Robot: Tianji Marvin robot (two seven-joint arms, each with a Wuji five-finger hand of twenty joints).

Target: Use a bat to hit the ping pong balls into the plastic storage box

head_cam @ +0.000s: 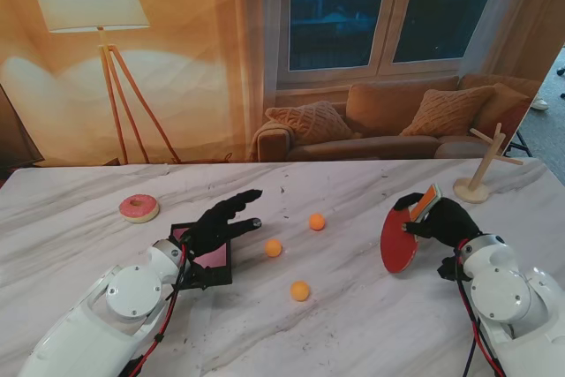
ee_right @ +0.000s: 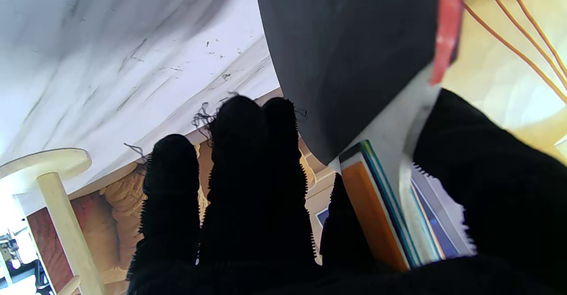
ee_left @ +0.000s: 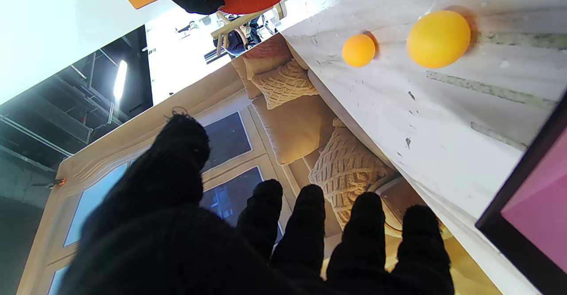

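Three orange ping pong balls lie mid-table: one (head_cam: pixel 317 222) farthest from me, one (head_cam: pixel 274 248) in the middle, one (head_cam: pixel 300 290) nearest. The left wrist view shows two balls (ee_left: pixel 438 39) (ee_left: pixel 359 50). The storage box (head_cam: pixel 212 282), black-rimmed with a pink inside (ee_left: pixel 531 206), sits left of the balls. My left hand (head_cam: pixel 221 222) (ee_left: pixel 248 242) hovers over the box, open, with fingers spread toward the balls. My right hand (head_cam: pixel 441 218) (ee_right: pixel 248 206) is shut on the handle of the bat (head_cam: pixel 399 240), red face toward the balls, black face (ee_right: pixel 350 56) toward the wrist camera.
A pink donut (head_cam: pixel 139 208) lies on the table at the left, farther from me than the box. A wooden peg stand (head_cam: pixel 481 169) (ee_right: pixel 57 206) rises at the far right, beyond the bat. The marble table's far edge runs along a printed living-room backdrop.
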